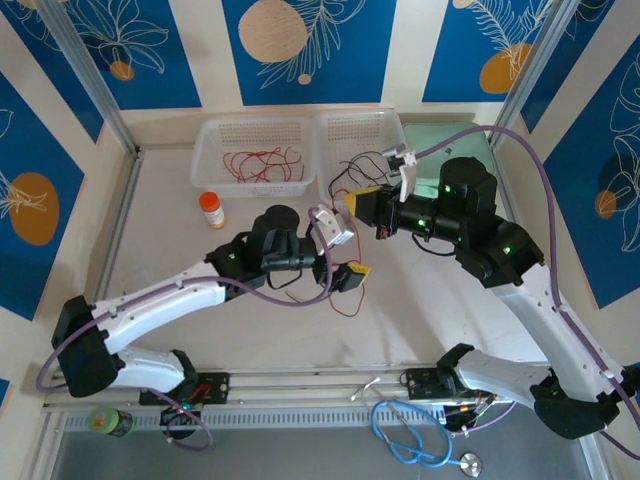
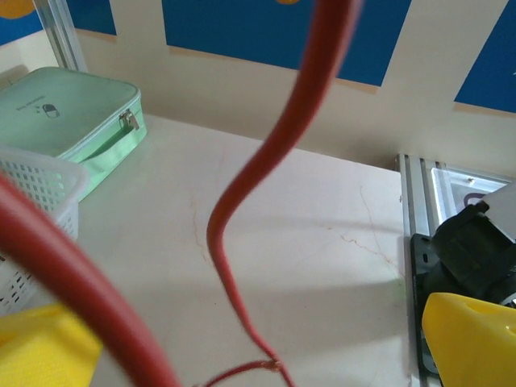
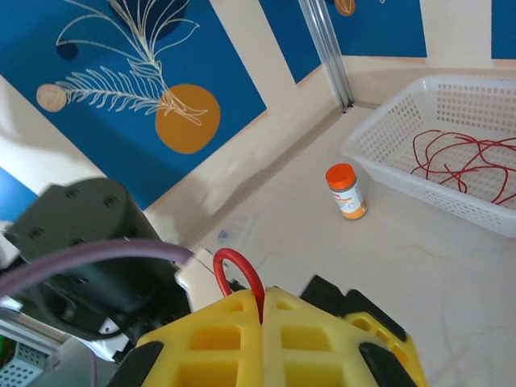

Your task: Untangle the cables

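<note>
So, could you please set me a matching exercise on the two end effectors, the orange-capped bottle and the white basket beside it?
Column one:
1. left end effector
2. right end effector
3. orange-capped bottle
4. white basket

Column two:
A. holds loose red cables
B. shut on a red cable
C. open
D. standing upright on the table

Pairs: 1-C, 2-B, 3-D, 4-A
</note>
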